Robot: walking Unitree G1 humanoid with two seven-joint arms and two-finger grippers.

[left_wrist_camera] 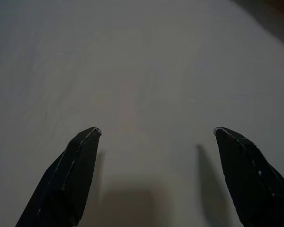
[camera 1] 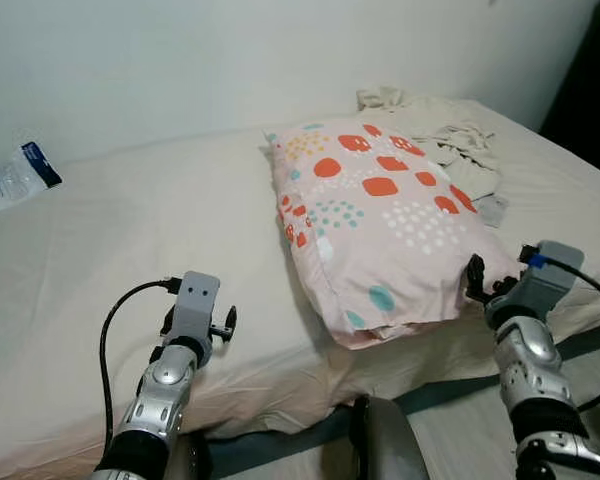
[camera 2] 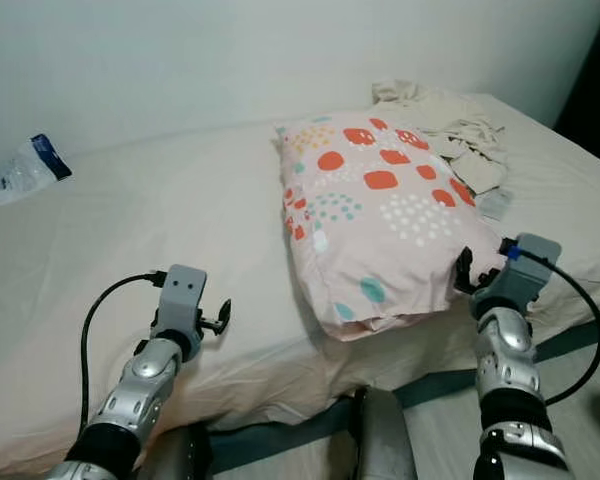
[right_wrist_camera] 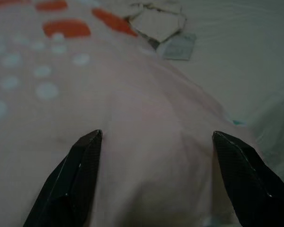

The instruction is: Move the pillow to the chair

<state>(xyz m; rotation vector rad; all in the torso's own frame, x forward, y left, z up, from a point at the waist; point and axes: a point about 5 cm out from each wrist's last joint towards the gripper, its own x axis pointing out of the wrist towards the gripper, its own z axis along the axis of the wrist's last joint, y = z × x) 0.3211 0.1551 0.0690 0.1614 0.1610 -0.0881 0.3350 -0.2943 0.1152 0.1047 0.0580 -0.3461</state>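
A pink pillow with orange and teal spots lies on the cream bed, running from centre toward 5 o'clock, its near end at the mattress edge. The right gripper, fingers spread wide and holding nothing, sits at the pillow's near corner at 4 o'clock. The left gripper, equally wide open and empty, hovers over bare sheet at 8 o'clock. Crumpled pale cloth lies at 1 o'clock, touching the pillow.
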